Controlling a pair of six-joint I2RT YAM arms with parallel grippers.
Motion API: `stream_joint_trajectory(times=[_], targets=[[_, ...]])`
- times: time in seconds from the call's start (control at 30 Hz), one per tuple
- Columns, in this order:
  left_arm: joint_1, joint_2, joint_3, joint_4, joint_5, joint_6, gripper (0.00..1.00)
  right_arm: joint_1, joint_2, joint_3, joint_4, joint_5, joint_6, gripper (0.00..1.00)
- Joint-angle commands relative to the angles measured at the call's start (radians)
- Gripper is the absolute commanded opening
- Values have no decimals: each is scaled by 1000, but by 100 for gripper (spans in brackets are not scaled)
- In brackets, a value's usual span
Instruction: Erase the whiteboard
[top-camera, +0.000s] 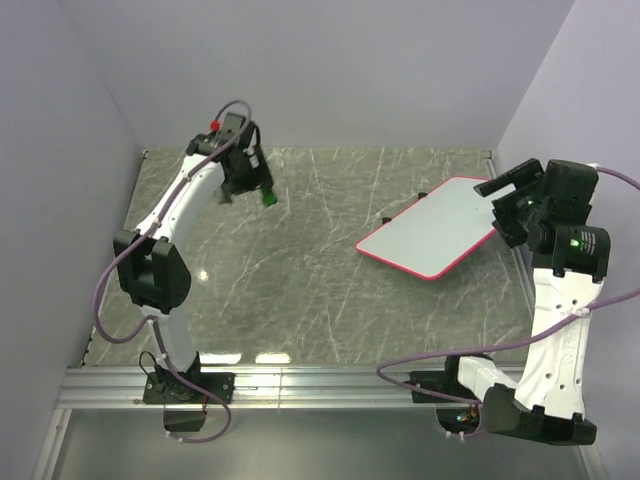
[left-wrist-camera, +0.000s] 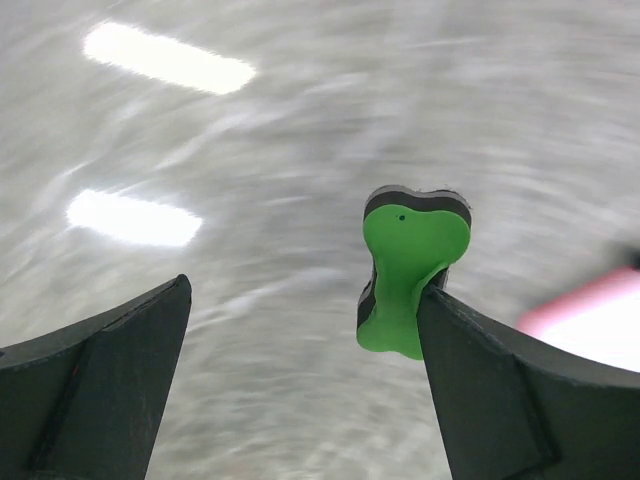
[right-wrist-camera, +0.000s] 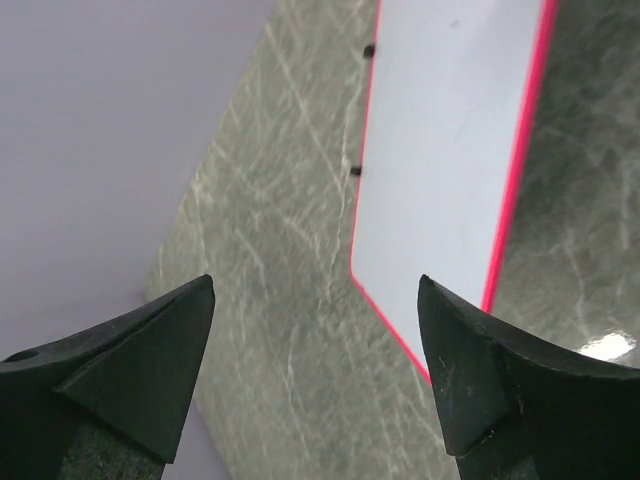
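Observation:
The whiteboard, white with a red-pink rim and no marks visible, lies at an angle on the right half of the table. It also shows in the right wrist view and at the right edge of the left wrist view. My right gripper is open and empty above the board's right end. My left gripper is over the left half of the table, jaws wide apart. A small green block with a black backing rests against its right finger and shows at the gripper's tip.
The grey marbled table is walled at the back and both sides. Two small black pegs stick out from the whiteboard's left edge. A metal rail runs along the near edge by the arm bases.

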Motion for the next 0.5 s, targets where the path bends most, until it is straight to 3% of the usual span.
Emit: stream_joint_trajectory(times=[0.0,0.13,0.3,0.47], targets=[[-112,36,186,8,144,62,98,43,17,-15,50,-92,12,89],[-210,38,191,112,302,93,98,83,-10,10,17,-29,-11,89],[-289,4,130,243,422,71,99,129,-13,68,0,-93,-72,88],[-341,-2,121,293,428,45,99,133,-9,177,-131,37,-117,91]])
